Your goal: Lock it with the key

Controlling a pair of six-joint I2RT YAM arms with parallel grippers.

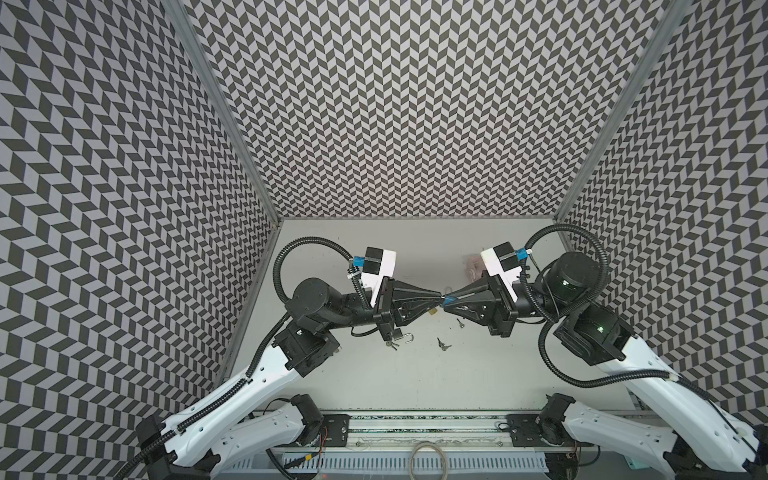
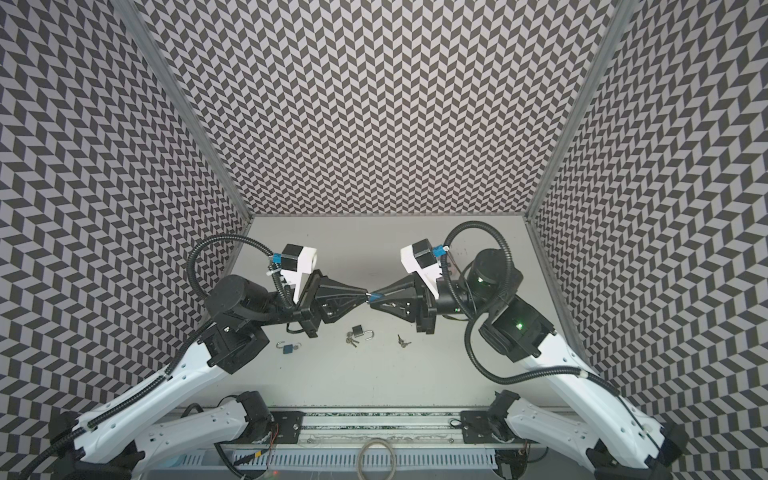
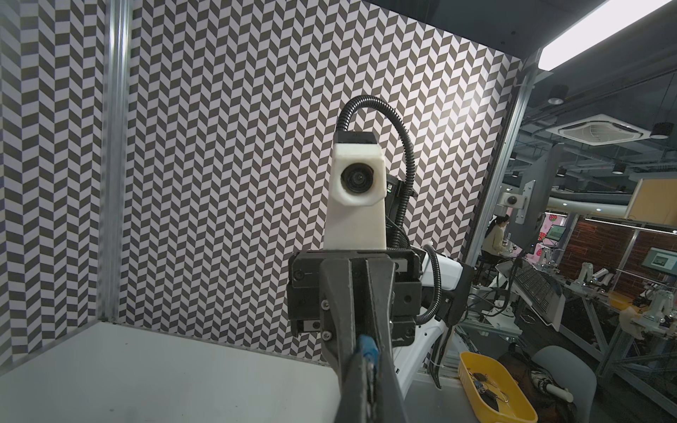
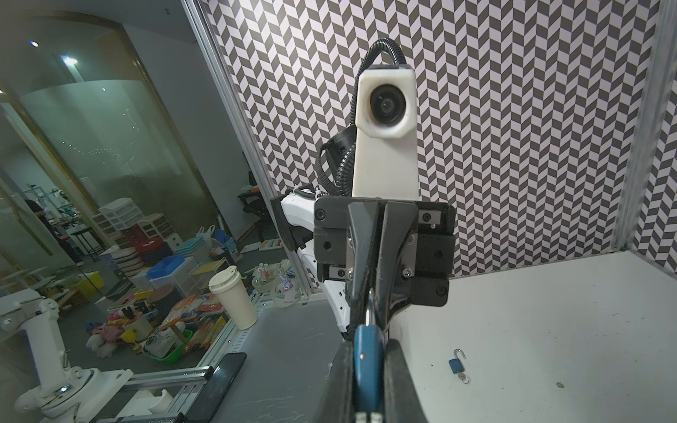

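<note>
Left gripper point(image 2: 365, 293): is hovering above mid-table, fingers pressing together on a thin silver piece point(image 4: 370, 307) that is projecting from the held blue padlock point(image 4: 364, 357). It cannot be determined whether that piece is the shackle or a key.
Right gripper point(image 2: 372, 300): is meeting the left gripper tip to tip, fingers clamping the held blue padlock by its flat sides.
Held blue padlock point(image 1: 449, 298): is hanging clear of the table point(image 2: 374, 374), between the two sets of fingertips in both top views.
Key pair point(image 2: 403, 341): is lying loose on the table, in front of the right gripper, apart from the padlocks.
Dark padlock point(image 2: 358, 331): is lying with its shackle open just in front of the gripper tips, with a key bunch point(image 2: 351, 340) beside it.
Spare blue padlock point(image 2: 286, 348): is lying with its shackle open near the left arm point(image 2: 232, 295).
Far edge: the table is meeting the back wall point(image 2: 374, 124). Open surface is stretching between that wall and the grippers.
Side edges: the left arm's elbow is standing close to the left wall point(image 2: 124, 208). The elbow of the right arm point(image 2: 492, 270) is standing near the right wall point(image 2: 665, 208).
Front edge: a metal rail point(image 2: 374, 417) is bordering the table. Open surface is lying between the rail and the padlocks.
</note>
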